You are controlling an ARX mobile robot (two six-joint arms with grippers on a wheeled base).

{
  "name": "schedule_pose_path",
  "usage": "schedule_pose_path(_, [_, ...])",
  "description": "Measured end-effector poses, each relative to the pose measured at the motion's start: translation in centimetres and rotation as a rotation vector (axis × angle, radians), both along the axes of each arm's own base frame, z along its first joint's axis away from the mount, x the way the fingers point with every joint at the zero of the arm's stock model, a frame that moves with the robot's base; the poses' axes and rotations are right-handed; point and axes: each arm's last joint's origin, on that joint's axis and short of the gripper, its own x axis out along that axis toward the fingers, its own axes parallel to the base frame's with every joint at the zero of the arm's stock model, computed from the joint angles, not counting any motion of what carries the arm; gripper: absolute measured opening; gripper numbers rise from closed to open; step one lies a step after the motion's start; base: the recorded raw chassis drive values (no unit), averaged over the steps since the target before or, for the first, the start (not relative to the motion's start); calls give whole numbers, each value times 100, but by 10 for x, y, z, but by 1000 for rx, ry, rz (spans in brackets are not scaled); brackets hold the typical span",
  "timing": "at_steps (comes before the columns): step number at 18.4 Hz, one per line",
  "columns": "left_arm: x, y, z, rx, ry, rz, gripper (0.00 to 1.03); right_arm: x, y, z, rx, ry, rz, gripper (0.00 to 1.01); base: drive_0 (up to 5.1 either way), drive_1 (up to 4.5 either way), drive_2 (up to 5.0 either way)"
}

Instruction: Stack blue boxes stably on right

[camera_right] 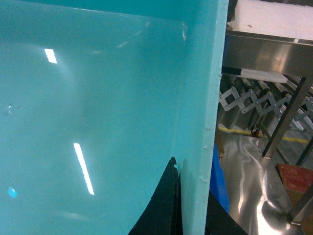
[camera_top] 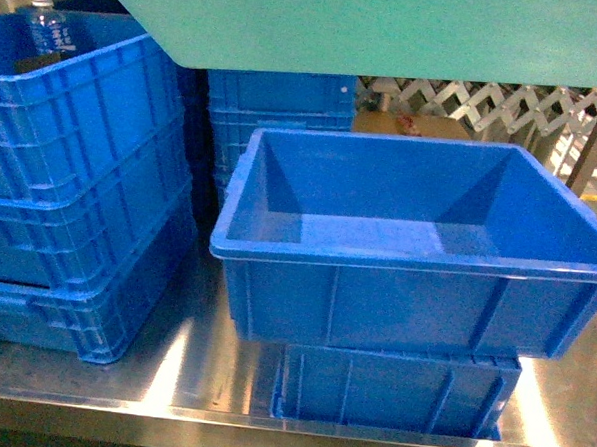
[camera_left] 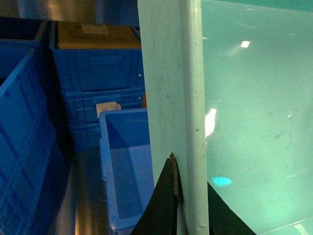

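The left gripper [camera_left: 188,205] has its two black fingers closed over the rim of a light turquoise tub [camera_left: 254,122], one finger outside the pale wall and one inside, so the tub's left wall runs straight up from between them and its glossy inner floor fills the right half of the left wrist view. The right gripper [camera_right: 188,205] grips the opposite rim of the same tub in the same way, one dark finger against the inner wall and the other outside, with the turquoise interior spread across the left of the right wrist view. In the head view the tub [camera_top: 369,27] shows only as a pale green-turquoise underside across the top of the frame, held up off the table and above the crates; neither gripper is visible there. Directly below and just forward of it sits an open dark-blue crate [camera_top: 417,250], resting on a second dark-blue ribbed crate [camera_top: 395,389] that stands on the steel table [camera_top: 170,377]. To the left is a stack of larger ribbed blue crates [camera_top: 75,192], the top one holding a water bottle [camera_top: 51,25]. Behind the middle stands another stack of blue crates [camera_left: 98,83], with a brown cardboard box [camera_left: 95,36] lying in its top crate. Beyond the table on the right runs an expandable roller conveyor [camera_right: 259,95] with a scissor frame.
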Motion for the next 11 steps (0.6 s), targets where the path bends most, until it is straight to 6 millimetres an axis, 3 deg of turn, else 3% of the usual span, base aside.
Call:
schedule_pose_path(10, [-1,-1,0,1,0,-4,2,0,0,-1,0,7,-8,2,408,-196,-196])
schedule_pose_path(11, [0,-1,0,1,1,-2,2,0,0,0,0,3,-3,2,0,0,0])
